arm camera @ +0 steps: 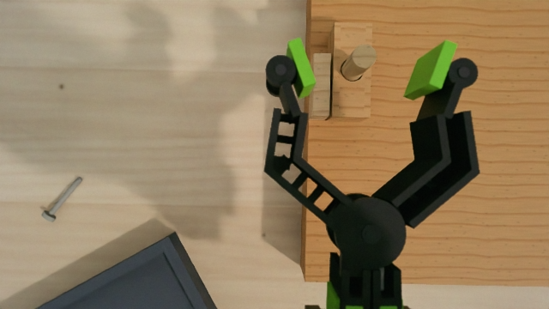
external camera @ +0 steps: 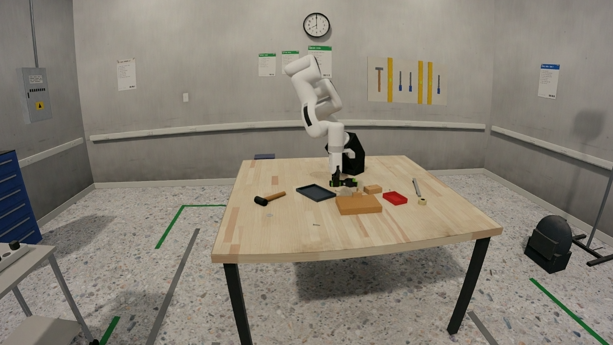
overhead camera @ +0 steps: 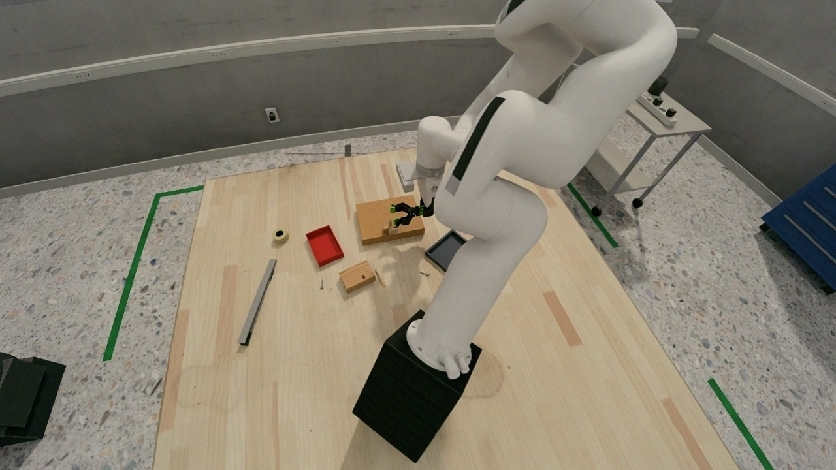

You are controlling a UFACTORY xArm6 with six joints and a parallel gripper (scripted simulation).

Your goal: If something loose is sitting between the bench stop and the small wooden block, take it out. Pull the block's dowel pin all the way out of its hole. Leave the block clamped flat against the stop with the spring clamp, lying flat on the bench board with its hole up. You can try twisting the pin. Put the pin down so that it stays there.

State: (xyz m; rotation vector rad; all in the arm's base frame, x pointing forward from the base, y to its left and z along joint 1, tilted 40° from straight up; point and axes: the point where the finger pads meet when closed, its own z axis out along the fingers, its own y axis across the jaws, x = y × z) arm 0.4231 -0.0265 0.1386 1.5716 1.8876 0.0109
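My gripper (overhead camera: 426, 208) (external camera: 336, 179) is shut on the handles of a black spring clamp (arm camera: 369, 233) (overhead camera: 406, 213) (external camera: 345, 182) with green jaw pads. It holds the clamp level, with its jaws spread. The small wooden block (arm camera: 352, 99) (overhead camera: 392, 227) lies flat on the brown bench board (arm camera: 429, 180) (external camera: 357, 214). Its dowel pin (arm camera: 358, 62) stands in its hole. A narrow pale stop (arm camera: 321, 86) lies against the block at the board's edge. The left pad is at the stop's outer side. The right pad stands well clear of the block.
A dark grey tray (arm camera: 129, 279) (overhead camera: 445, 249) (external camera: 315, 192) lies beside the board, with a loose nail (arm camera: 62, 199) near it. A red tray (overhead camera: 324, 245) (external camera: 394, 197), a bigger wooden block (overhead camera: 356, 275) (external camera: 372, 189), a tape roll (overhead camera: 280, 235), a metal bar (overhead camera: 257, 301) and a hammer (external camera: 269, 198) lie on the table.
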